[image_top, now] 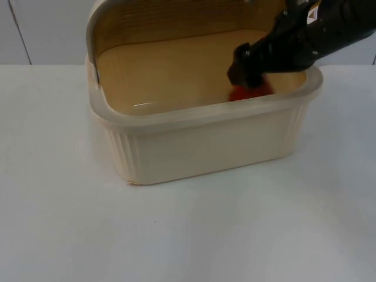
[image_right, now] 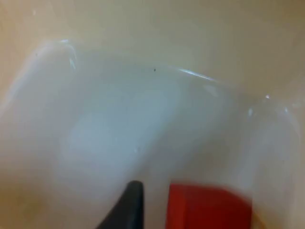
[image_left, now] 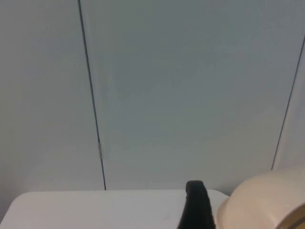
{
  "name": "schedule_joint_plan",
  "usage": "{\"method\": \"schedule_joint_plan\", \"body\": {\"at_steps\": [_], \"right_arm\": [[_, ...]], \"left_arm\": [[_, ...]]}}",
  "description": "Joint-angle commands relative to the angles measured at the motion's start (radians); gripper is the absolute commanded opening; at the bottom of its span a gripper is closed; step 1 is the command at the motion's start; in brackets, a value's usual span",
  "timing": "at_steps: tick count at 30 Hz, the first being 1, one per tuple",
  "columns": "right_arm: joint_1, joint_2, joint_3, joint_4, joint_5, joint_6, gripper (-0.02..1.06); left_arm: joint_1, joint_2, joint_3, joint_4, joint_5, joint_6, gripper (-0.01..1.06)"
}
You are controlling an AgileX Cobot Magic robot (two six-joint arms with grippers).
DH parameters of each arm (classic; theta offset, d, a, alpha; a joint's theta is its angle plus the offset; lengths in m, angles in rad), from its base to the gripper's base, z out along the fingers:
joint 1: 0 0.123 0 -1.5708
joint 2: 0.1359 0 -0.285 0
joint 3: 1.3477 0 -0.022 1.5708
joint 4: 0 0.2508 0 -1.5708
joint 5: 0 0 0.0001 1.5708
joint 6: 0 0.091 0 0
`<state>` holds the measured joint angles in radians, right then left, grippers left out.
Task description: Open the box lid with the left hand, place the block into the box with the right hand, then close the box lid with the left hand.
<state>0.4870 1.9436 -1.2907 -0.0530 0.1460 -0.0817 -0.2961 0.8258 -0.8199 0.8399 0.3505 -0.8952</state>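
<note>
The grey wall (image_left: pixel 190 86) fills what my left wrist sees, above the far edge of the white table (image_top: pixel 188 235). On the table stands the cream box (image_top: pixel 200 147), its lid (image_top: pixel 170 17) swung up at the back and cut off by the frame edge. My right hand (image_top: pixel 249 79) reaches down inside the box near its right front wall, half hiding the red block (image_right: pixel 209 207) beneath it; the block sits beside my fingertip (image_right: pixel 126 205), but I cannot tell whether I grip it or how wide that hand is. My left hand (image_left: pixel 195 205) waits beside the lid's curve, its spread also unclear.
</note>
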Motion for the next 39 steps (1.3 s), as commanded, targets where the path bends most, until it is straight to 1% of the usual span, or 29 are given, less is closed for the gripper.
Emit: {"method": "schedule_joint_plan", "body": {"at_steps": [1, 3, 4, 8, 9, 12, 13, 19, 22, 24, 29, 31, 33, 34, 35, 36, 37, 39], "right_arm": [[0.002, -0.009, -0.008, -0.006, 0.027, -0.001, 1.05], [0.002, -0.02, -0.008, -0.004, 0.069, -0.001, 1.05], [0.002, -0.02, -0.008, -0.004, 0.069, -0.001, 1.05], [0.002, -0.073, -0.008, -0.004, 0.141, -0.005, 1.05], [0.002, -0.073, -0.008, -0.004, 0.141, -0.005, 1.05], [0.002, -0.131, -0.008, -0.004, 0.217, -0.005, 1.05], [0.002, -0.149, -0.008, -0.004, 0.224, -0.005, 1.05], [0.002, -0.225, -0.008, 0.009, 0.236, 0.007, 1.05], [0.002, -0.297, -0.008, 0.014, 0.249, 0.03, 1.05], [0.002, -0.321, -0.008, 0.014, 0.249, 0.03, 1.05], [0.002, -0.472, -0.008, 0.014, 0.25, 0.045, 1.05], [0.002, -0.503, -0.008, 0.014, 0.254, 0.045, 1.05], [0.002, -0.577, -0.008, -0.002, 0.258, 0.045, 1.05], [0.002, -0.592, -0.008, -0.01, 0.26, 0.045, 1.05], [0.0, -0.623, -0.008, -0.036, 0.26, 0.045, 1.05], [0.0, -0.623, -0.008, -0.036, 0.26, 0.045, 1.05], [0.0, -0.664, -0.008, -0.089, 0.26, 0.045, 1.05], [-0.003, -0.709, -0.008, -0.127, 0.26, 0.052, 1.05]], "left_arm": [[-0.004, 0.003, 0.0, 0.009, 0.003, -0.007, 0.58], [-0.004, 0.003, 0.0, 0.009, 0.003, -0.007, 0.58], [-0.004, 0.003, 0.0, 0.009, 0.003, -0.007, 0.58], [-0.004, 0.003, 0.0, 0.009, 0.003, -0.007, 0.58], [-0.004, 0.003, 0.0, 0.009, 0.003, -0.007, 0.58], [-0.004, 0.003, 0.0, 0.009, 0.003, -0.007, 0.58], [-0.004, 0.003, 0.0, 0.009, 0.003, -0.007, 0.58], [-0.004, 0.003, 0.0, 0.009, 0.011, -0.007, 0.58], [-0.004, 0.003, 0.0, 0.009, 0.034, -0.007, 0.58], [-0.004, 0.003, 0.0, 0.009, 0.034, -0.007, 0.58], [-0.004, 0.003, 0.0, 0.005, 0.034, -0.007, 0.58], [-0.004, 0.003, 0.0, 0.005, 0.034, -0.007, 0.58], [-0.004, 0.003, 0.0, 0.005, 0.034, -0.007, 0.58], [-0.004, 0.003, 0.0, 0.005, 0.034, -0.007, 0.58], [-0.004, 0.003, 0.0, 0.005, 0.034, -0.007, 0.58], [-0.004, 0.003, 0.0, 0.005, 0.034, -0.007, 0.58], [-0.004, 0.003, 0.0, 0.003, 0.034, -0.007, 0.58], [-0.004, 0.003, 0.0, -0.002, 0.034, -0.007, 0.58]]}}
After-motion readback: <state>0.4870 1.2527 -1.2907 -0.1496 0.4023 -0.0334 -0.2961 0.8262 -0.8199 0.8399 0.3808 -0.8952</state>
